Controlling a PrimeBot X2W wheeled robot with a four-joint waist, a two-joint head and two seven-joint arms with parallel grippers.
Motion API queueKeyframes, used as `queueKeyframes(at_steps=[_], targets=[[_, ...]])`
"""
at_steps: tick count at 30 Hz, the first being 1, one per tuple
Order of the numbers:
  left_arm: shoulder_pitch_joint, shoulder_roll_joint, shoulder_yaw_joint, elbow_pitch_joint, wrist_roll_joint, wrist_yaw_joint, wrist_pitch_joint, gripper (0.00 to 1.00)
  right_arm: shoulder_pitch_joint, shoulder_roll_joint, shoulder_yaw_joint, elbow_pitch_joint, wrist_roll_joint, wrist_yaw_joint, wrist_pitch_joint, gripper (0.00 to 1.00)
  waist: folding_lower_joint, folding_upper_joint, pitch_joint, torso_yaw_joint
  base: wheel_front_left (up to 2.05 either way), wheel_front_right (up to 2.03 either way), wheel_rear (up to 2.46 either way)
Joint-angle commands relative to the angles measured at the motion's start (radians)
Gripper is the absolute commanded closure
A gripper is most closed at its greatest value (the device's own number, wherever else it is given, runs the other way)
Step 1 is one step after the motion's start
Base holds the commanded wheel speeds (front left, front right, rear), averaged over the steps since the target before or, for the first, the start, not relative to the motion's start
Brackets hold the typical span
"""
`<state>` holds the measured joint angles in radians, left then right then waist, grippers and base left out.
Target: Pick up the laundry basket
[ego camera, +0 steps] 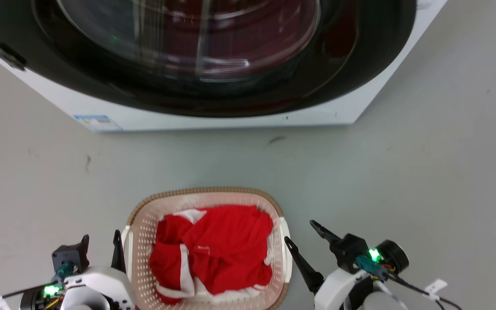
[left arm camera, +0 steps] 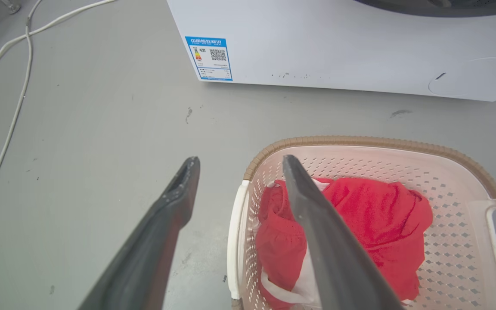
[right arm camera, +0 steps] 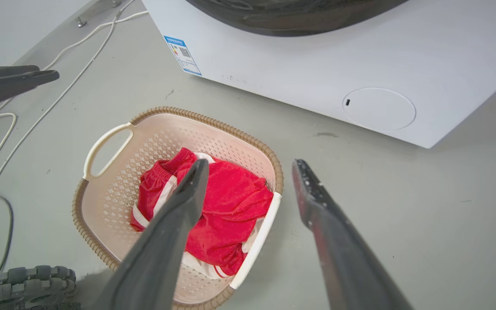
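The laundry basket (ego camera: 205, 190) sits on the floor low in the head view, cream and perforated with a brown rim, and holds red and white clothes (ego camera: 213, 254). My left gripper (ego camera: 100, 237) is open beside the basket's left handle (ego camera: 126, 245). In the left wrist view this gripper (left arm camera: 240, 159) spans that handle (left arm camera: 232, 241) from above, one finger over the floor and one over the clothes. My right gripper (ego camera: 299, 231) is open next to the right handle (ego camera: 287, 249). Seen from its wrist, the right gripper (right arm camera: 251, 162) straddles the handle (right arm camera: 256, 239) without touching it.
A white washing machine (ego camera: 230, 120) with a dark round door stands just beyond the basket. White cables (left arm camera: 15, 107) trail over the grey floor to the left. A ribbed wheel (right arm camera: 24, 280) of the robot shows near the basket's side.
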<state>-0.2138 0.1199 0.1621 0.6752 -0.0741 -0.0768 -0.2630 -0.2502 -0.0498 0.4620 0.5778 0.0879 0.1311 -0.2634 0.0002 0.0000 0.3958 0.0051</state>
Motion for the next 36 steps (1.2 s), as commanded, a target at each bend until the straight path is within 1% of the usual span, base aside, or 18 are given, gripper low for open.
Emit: queueKeyframes(at_steps=[1, 7, 14, 20, 28, 36], targets=[[-0.024, 0.006, 0.004, 0.015, 0.002, -0.003, -0.003, 0.00, -0.028, -0.001, 0.007, 0.017, 0.006, -0.001, -0.002, 0.00, -0.0002, 0.0000, 0.063, 0.001, 0.00, 0.00, 0.00], [-0.105, 0.016, 0.018, 0.107, 0.001, -0.001, -0.003, 0.00, -0.142, -0.001, 0.063, 0.141, 0.024, -0.001, -0.002, 0.00, -0.0002, 0.0000, 0.164, 0.004, 0.00, 0.00, 0.00], [-0.192, 0.024, 0.022, 0.177, 0.004, -0.010, -0.003, 0.00, -0.256, -0.001, 0.081, 0.264, 0.046, -0.001, -0.002, 0.00, -0.0002, 0.0000, 0.272, 0.019, 0.00, 0.00, 0.00], [-0.261, 0.033, 0.014, 0.228, 0.013, -0.011, -0.003, 0.00, -0.335, -0.001, 0.120, 0.360, 0.080, -0.001, -0.002, 0.00, -0.0002, 0.0000, 0.349, 0.027, 0.00, 0.00, 0.00], [-0.328, 0.042, 0.002, 0.261, 0.018, -0.018, -0.003, 0.00, -0.417, -0.002, 0.192, 0.471, 0.166, -0.001, -0.001, 0.00, -0.0002, 0.0000, 0.430, 0.030, 0.00, 0.00, 0.00], [-0.371, 0.051, -0.011, 0.283, 0.023, -0.027, -0.003, 0.00, -0.479, -0.004, 0.281, 0.537, 0.269, -0.001, -0.001, 0.00, -0.0002, 0.0000, 0.489, 0.034, 0.00, 0.00, 0.00]])
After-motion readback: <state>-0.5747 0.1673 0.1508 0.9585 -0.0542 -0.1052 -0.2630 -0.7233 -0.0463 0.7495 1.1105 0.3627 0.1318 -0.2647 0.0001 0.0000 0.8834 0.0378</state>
